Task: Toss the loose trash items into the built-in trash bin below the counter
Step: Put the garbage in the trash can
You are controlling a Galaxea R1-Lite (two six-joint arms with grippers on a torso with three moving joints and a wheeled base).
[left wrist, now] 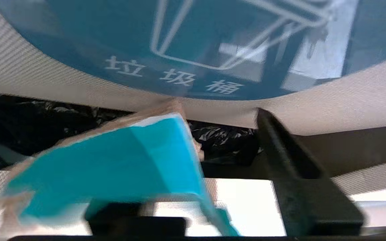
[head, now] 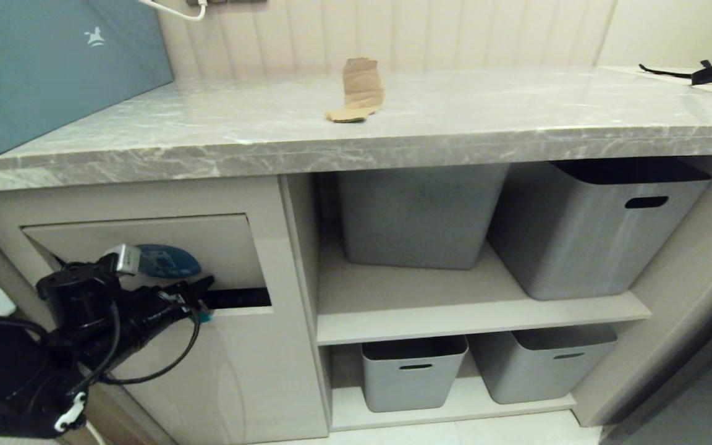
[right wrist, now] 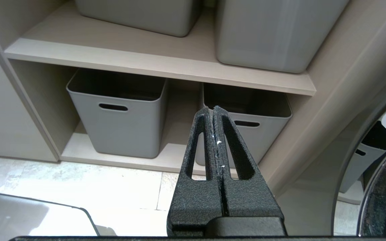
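Scrap (left wrist: 112,160), turquoise-faced: between parted fingers of left gripper (head: 204,303) at bin flap (head: 146,244) slot. Right gripper (right wrist: 214,110): closed, empty.

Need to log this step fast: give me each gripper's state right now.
Left gripper: jaws open at the bin flap slot, turquoise cardboard scrap slipping loose between them.
Right gripper: jaws shut, holding nothing, parked low before the shelves.
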